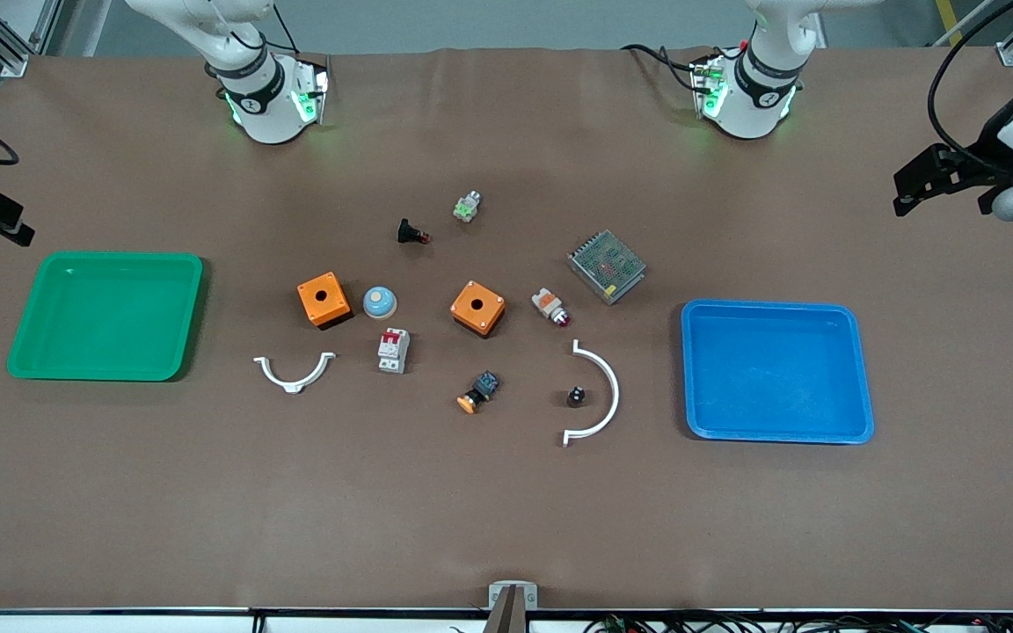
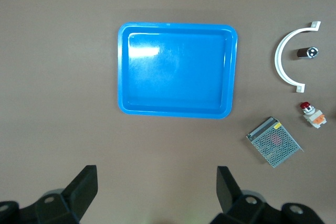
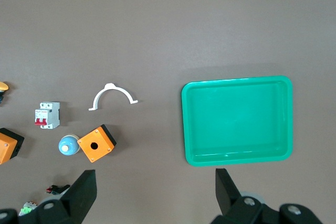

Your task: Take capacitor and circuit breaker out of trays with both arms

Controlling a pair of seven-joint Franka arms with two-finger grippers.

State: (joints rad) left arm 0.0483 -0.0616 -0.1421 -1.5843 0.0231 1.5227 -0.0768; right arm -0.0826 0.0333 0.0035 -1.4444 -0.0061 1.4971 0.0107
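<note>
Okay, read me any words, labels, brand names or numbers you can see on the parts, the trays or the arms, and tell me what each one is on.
No text can be read anywhere.
The breaker face shows marks too small to read.
The capacitor shows only a lighter end face.
The blue tray and green tray are plain.
Round marks on both arm bases are too small to read.

text: none legible | labels: none | numbers: none

One orange box [image 3: 9,146] is getting cropped at the right wrist view's nine o'clock edge.
</note>
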